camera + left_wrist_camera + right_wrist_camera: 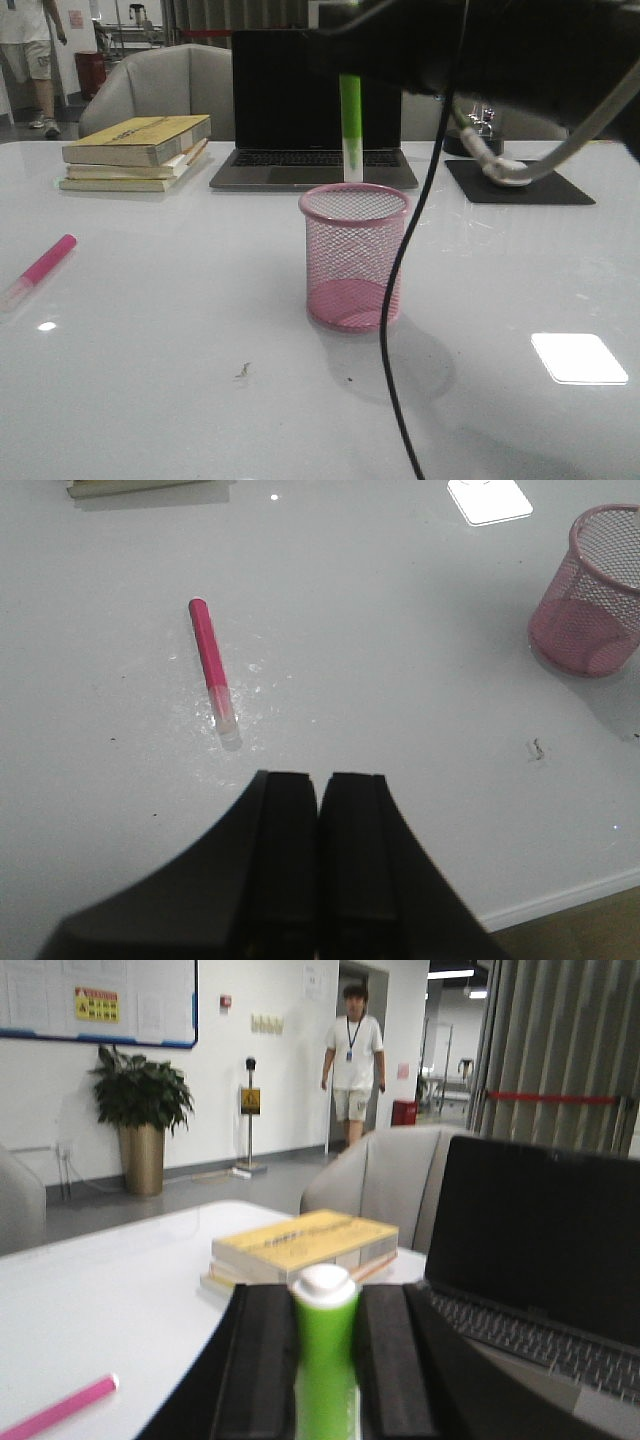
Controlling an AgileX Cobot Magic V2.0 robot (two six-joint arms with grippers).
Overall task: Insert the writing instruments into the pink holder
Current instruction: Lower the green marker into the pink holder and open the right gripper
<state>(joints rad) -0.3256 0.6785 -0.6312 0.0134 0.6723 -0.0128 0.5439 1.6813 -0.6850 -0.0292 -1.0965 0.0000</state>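
Observation:
The pink holder [353,257] stands upright mid-table, also at the edge of the left wrist view [593,590]. A lime green marker [350,122] hangs upright just above and behind its rim, whitish end down. My right gripper [324,1305] is shut on the green marker [324,1360], high over the cup. The magenta pink marker [40,269] lies flat on the table at the left [211,666]. My left gripper [320,780] is shut and empty, hovering short of that marker's clear cap.
A stack of books [137,151] sits at the back left, a dark laptop [311,110] behind the cup, and a black mat [520,183] at the back right. A black cable [405,290] hangs in front of the cup.

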